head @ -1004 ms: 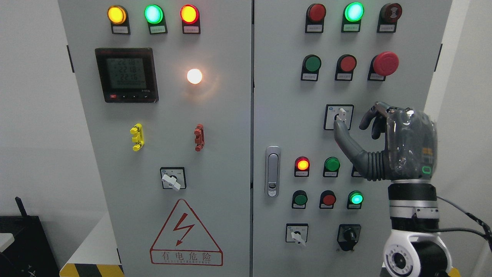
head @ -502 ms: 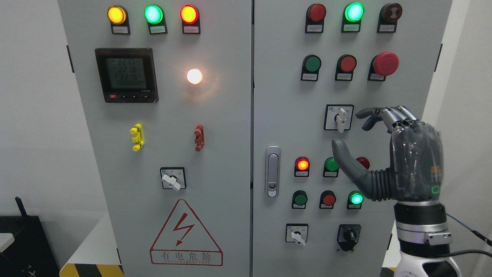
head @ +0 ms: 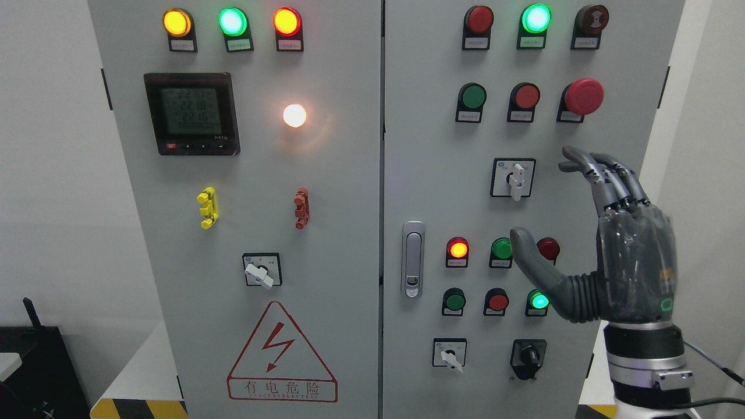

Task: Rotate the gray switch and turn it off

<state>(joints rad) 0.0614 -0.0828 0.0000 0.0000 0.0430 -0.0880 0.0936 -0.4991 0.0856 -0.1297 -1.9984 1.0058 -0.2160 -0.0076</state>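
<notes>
**Open hand stands off from the rotary switch**

The right hand [head: 605, 244] hangs free in front of the cabinet, fingers [head: 605, 174] stretched upward and thumb pointing left, grasping nothing. The gray switch [head: 514, 178] sits on the right door [head: 430, 174], up and to the left of the palm, just left of the fingertips and apart from them. Its white lever points almost straight down. No left hand shows, so this one is nearer.
</notes>
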